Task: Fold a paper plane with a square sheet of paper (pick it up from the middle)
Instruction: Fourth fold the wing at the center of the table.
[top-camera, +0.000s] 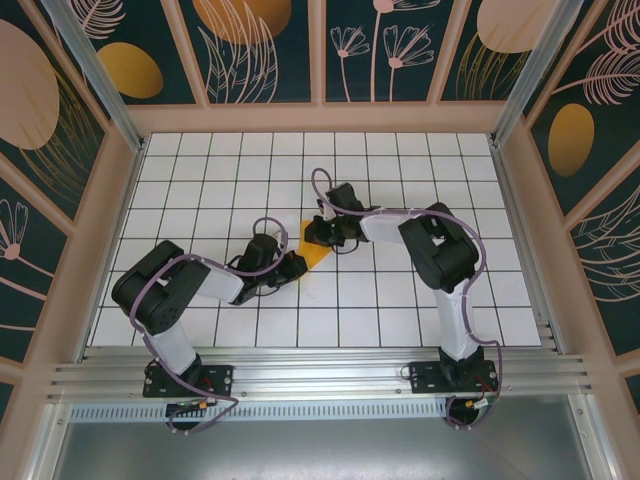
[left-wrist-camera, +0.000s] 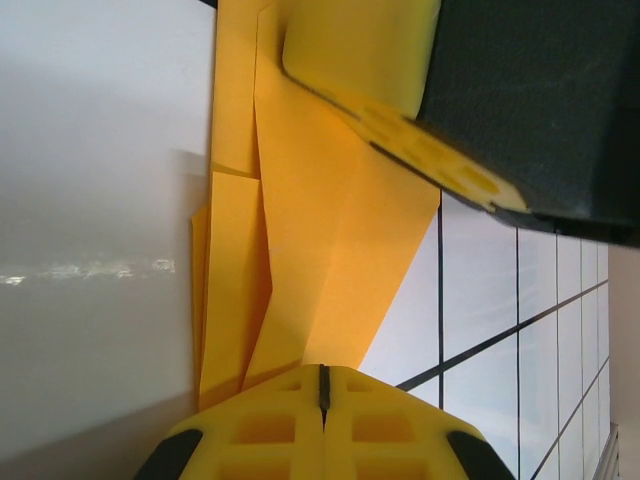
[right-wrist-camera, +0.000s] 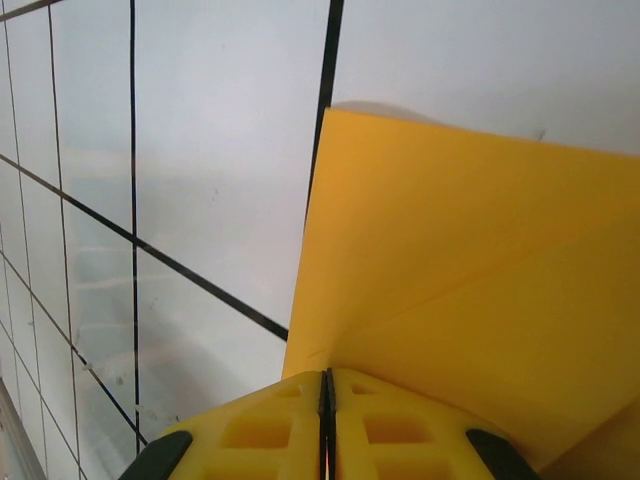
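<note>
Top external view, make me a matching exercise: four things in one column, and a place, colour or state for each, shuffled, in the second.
Column one:
1. left gripper
2. right gripper
3. folded paper
4. table

Column two:
A. white with dark grid lines
B. slightly open at the folded paper's far edge
C. orange-yellow, creased, between the two grippers
D. shut on the folded paper's near left edge

Pairs: 1-D, 2-B, 3-C, 4-A.

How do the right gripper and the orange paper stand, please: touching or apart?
Touching. In the right wrist view the orange paper meets the fingers of the right gripper with no gap; pinched or merely pressed, I cannot tell.
</note>
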